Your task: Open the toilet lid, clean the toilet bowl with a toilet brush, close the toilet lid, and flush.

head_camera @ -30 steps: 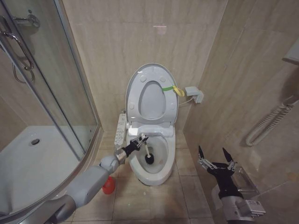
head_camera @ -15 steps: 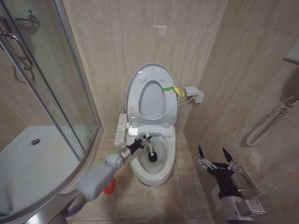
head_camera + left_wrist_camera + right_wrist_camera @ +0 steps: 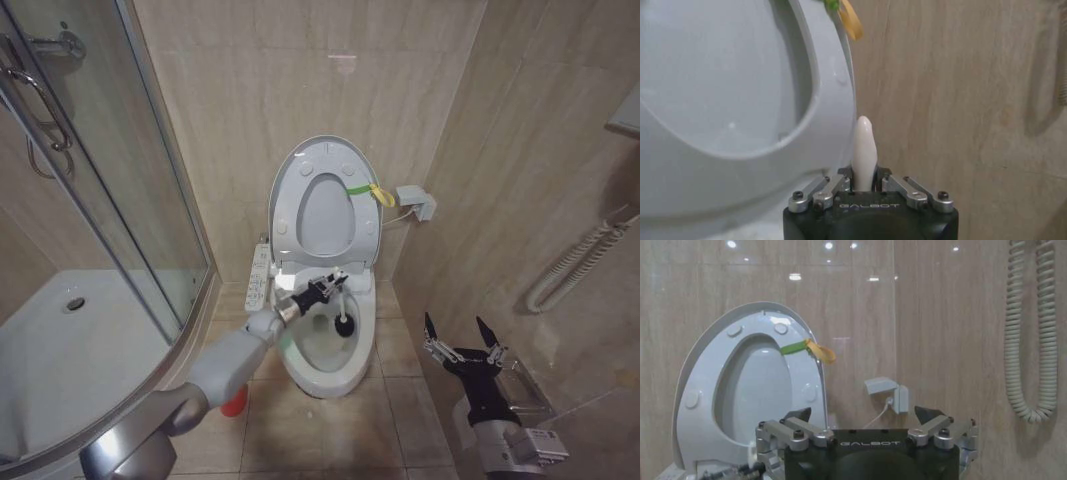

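One white ceramic toilet bowl (image 3: pixel 322 372) is counted, and every other thing is placed relative to it. One glossy white plastic oval toilet lid (image 3: pixel 322 200) is seen raised behind it, with one yellow-green band (image 3: pixel 368 190) at the lid's edge. One toilet brush with a thin white stick handle and dark bristle head (image 3: pixel 343 322) is seen inside the bowl. One small red round holder (image 3: pixel 233 401) is counted on the floor beside it. Two grippers are counted: the left gripper (image 3: pixel 334 279) above the bowl, the right gripper (image 3: pixel 462 335) well apart from it. One white wall box (image 3: pixel 415 202) is counted beside the lid, one glass shower door (image 3: pixel 95 180) to the left, and one coiled white hose (image 3: pixel 575 265) on the right-hand wall
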### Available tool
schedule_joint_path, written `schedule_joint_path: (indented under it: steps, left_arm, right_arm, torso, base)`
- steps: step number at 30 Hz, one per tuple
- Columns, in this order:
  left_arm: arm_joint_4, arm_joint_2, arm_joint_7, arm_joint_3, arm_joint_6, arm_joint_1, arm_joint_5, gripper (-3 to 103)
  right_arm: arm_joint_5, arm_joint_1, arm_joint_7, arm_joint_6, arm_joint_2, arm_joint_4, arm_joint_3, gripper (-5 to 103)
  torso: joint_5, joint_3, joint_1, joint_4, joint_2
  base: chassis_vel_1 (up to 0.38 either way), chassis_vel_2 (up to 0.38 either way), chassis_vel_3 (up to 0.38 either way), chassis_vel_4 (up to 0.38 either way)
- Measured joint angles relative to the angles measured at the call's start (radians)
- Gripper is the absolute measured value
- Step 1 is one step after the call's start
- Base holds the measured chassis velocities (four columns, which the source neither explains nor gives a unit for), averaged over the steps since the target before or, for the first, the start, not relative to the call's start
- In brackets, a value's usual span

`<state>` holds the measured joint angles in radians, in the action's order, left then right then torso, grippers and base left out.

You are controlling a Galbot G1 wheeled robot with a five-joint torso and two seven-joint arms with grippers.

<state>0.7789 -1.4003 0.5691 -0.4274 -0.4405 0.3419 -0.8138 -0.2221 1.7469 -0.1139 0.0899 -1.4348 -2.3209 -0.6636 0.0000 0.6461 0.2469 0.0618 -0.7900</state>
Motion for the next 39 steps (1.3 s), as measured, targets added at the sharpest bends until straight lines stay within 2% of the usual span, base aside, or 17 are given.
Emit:
schedule_joint_path:
  steps: [5,13,14,18,21,23,26,32,33,35,36,37,38,39]
  left_arm:
    - [-0.061,-0.035,0.027,0.021,-0.009,0.027,0.002,20]
    - [-0.158,-0.032,0.057,0.054,-0.034,0.05,0.055,20]
    - [-0.163,-0.027,0.057,0.062,-0.037,0.053,0.06,20]
    - [-0.082,-0.008,0.053,0.077,-0.038,0.07,0.038,22]
    - [-0.023,-0.011,0.054,0.092,-0.036,0.077,0.01,22]
    - [0.013,-0.032,0.072,0.122,-0.038,0.084,-0.006,21]
    - [0.006,-0.056,0.096,0.141,-0.046,0.093,-0.013,21]
    - [-0.139,-0.099,0.149,0.189,-0.077,0.117,0.015,20]
    - [-0.169,-0.1,0.153,0.203,-0.078,0.117,0.025,20]
    - [-0.202,-0.098,0.154,0.216,-0.078,0.118,0.041,20]
    - [-0.222,-0.093,0.154,0.234,-0.081,0.117,0.056,20]
    - [-0.23,-0.087,0.154,0.242,-0.081,0.115,0.066,17]
    - [-0.232,-0.077,0.153,0.251,-0.081,0.116,0.071,17]
    - [-0.228,-0.069,0.152,0.255,-0.081,0.116,0.072,17]
  right_arm:
    - [0.0,0.0,0.0,0.0,0.0,0.0,0.0,100]
    - [0.0,0.0,0.0,0.0,0.0,0.0,0.0,100]
    - [0.0,0.0,0.0,0.0,0.0,0.0,0.0,100]
    - [0.0,0.0,0.0,0.0,0.0,0.0,0.0,100]
    - [0.0,0.0,0.0,0.0,0.0,0.0,0.0,100]
    - [0.0,0.0,0.0,0.0,0.0,0.0,0.0,100]
    - [0.0,0.0,0.0,0.0,0.0,0.0,0.0,100]
    - [0.0,0.0,0.0,0.0,0.0,0.0,0.0,100]
    - [0.0,0.0,0.0,0.0,0.0,0.0,0.0,100]
    - [0.0,0.0,0.0,0.0,0.0,0.0,0.0,100]
    - [0.0,0.0,0.0,0.0,0.001,0.0,0.0,100]
    - [0.0,0.0,0.0,0.001,0.0,-0.001,0.0,100]
    - [0.0,0.0,0.0,0.0,0.0,0.0,0.0,100]
    - [0.0,0.0,0.0,0.0,0.0,0.0,0.0,100]
  torso:
    - [0.0,0.0,0.0,0.0001,0.0]
    - [-0.0001,0.0,0.0,0.0002,0.0]
    - [-0.0001,0.0,0.0,-0.0003,0.0]
    - [0.0001,0.0,0.0,-0.0004,0.0]
    - [-0.0001,0.0,0.0,0.0005,0.0]
    - [-0.0001,0.0,0.0,0.0007,0.0]
    - [0.0,0.0,0.0,0.0007,0.0]
    - [-0.0005,-0.001,0.0,0.0,0.0]
    - [-0.0008,-0.001,0.0,0.0011,-0.001]
    - [0.0,-0.001,0.0,0.0012,0.0]
    - [-0.0015,0.0,0.0,-0.0012,0.0]
    - [-0.0003,-0.001,0.0,0.0008,0.0]
    - [-0.0004,-0.001,-0.001,-0.0004,-0.001]
    - [-0.0001,-0.001,0.0,-0.0007,-0.001]
  base:
    - [0.0,0.0,0.0,0.0]
    - [0.0,0.0,0.0,0.0]
    - [0.0,0.0,0.0,0.0]
    - [0.0,0.0,0.0,0.0]
    - [0.0,0.0,0.0,0.0]
    - [0.0,0.0,0.0,0.0]
    - [0.0,0.0,0.0,0.0]
    - [0.0,0.0,0.0,0.0]
    - [0.0,0.0,0.0,0.0]
    - [0.0,0.0,0.0,0.0]
    - [0.0,0.0,0.0,0.0]
    - [0.0,0.0,0.0,0.0]
    - [0.0,0.0,0.0,0.0]
    - [0.0,0.0,0.0,0.0]
